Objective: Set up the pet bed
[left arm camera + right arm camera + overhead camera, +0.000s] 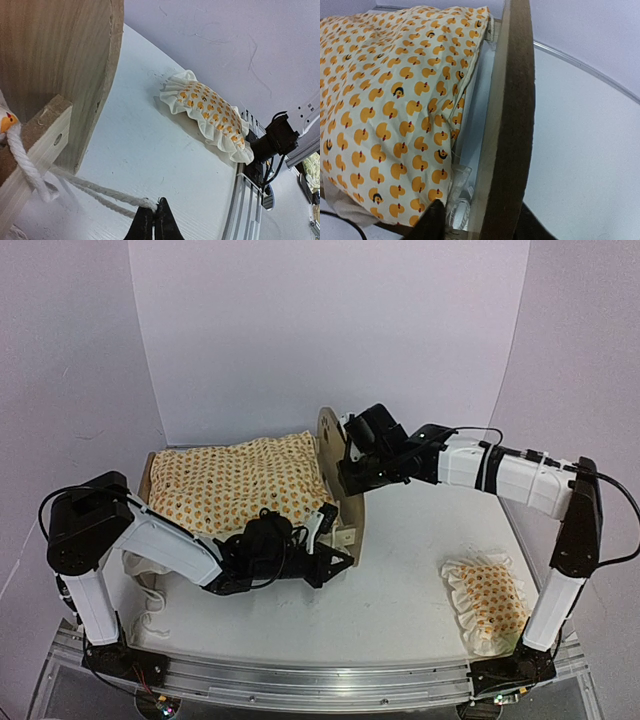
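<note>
Left pincer (154, 215) pinched tight on white cord (95, 187) running from bed rail (35, 145). Worktop (420, 560) carried pet bed (326, 432) left of centre, duck-print quilt (240, 480) over it, pillow (487, 600) well apart. Right pincer (477, 227) straddled end board (512, 100), jaws parted, loose. Risk: cord tug could drag unsteadied bed. Only left wrist view showed pinch.

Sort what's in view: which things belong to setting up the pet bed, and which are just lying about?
In the job: pet bed, with the right hand straddling its end board; duck-print quilt spread over it; white cord, pinched by the left hand.
Also in the job, not just lying about: ruffled pillow, alone on the table to the right, untouched.
</note>
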{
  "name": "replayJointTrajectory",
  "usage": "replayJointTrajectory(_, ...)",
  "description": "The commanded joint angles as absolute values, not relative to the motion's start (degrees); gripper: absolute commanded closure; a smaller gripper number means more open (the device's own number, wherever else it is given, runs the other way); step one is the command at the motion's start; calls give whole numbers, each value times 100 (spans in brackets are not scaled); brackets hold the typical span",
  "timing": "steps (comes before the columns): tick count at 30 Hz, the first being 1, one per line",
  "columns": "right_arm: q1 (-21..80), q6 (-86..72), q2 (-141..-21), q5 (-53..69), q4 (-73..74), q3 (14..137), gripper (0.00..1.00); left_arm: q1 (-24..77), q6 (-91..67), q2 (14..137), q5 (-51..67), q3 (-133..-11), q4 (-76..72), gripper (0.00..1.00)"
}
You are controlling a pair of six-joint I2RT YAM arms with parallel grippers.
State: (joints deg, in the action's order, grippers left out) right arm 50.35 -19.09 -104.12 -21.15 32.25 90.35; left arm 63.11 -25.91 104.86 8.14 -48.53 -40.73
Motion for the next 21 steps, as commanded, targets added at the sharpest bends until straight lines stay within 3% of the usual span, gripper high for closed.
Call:
replayJointTrajectory(1, 5008, -1235, -9535, -1602, 3413, 9061, 52, 6287, -2870, 10163, 1651, -5147, -4054, 100)
replayJointTrajectory(2, 5002, -1204, -8962, -1441, 3969, 8727, 35, 6187, -2986, 10192, 1694, -5191, -3964, 100)
replayJointTrajectory(3, 5001, -1196, -8679, -1402, 4169, 8549, 27, 6141, -3022, 10191, 1716, -5202, -3946, 100)
replayJointTrajectory(7, 4960, -1150, -7685, -956, 4412, 7470, 9, 6031, -3045, 10133, 1734, -5183, -3822, 100)
replayJointTrajectory(10, 4924, -1070, -7158, 548, 3243, 6075, 17, 6012, -3039, 10080, 1780, -5208, -3736, 100)
replayJointTrajectory(13, 4942, -1159, -6678, 1881, 579, 4390, 24, 5988, -3024, 10016, 1792, -5245, -3627, 100)
replayJointTrajectory(16, 5079, -838, -6895, 1767, -1652, 3412, 27, 5964, -3003, 9951, 1743, -5263, -3512, 100)
replayJointTrajectory(21, 5280, -140, -8134, 1262, -3047, 3473, 29, 5920, -3024, 9918, 1768, -5308, -3409, 100)
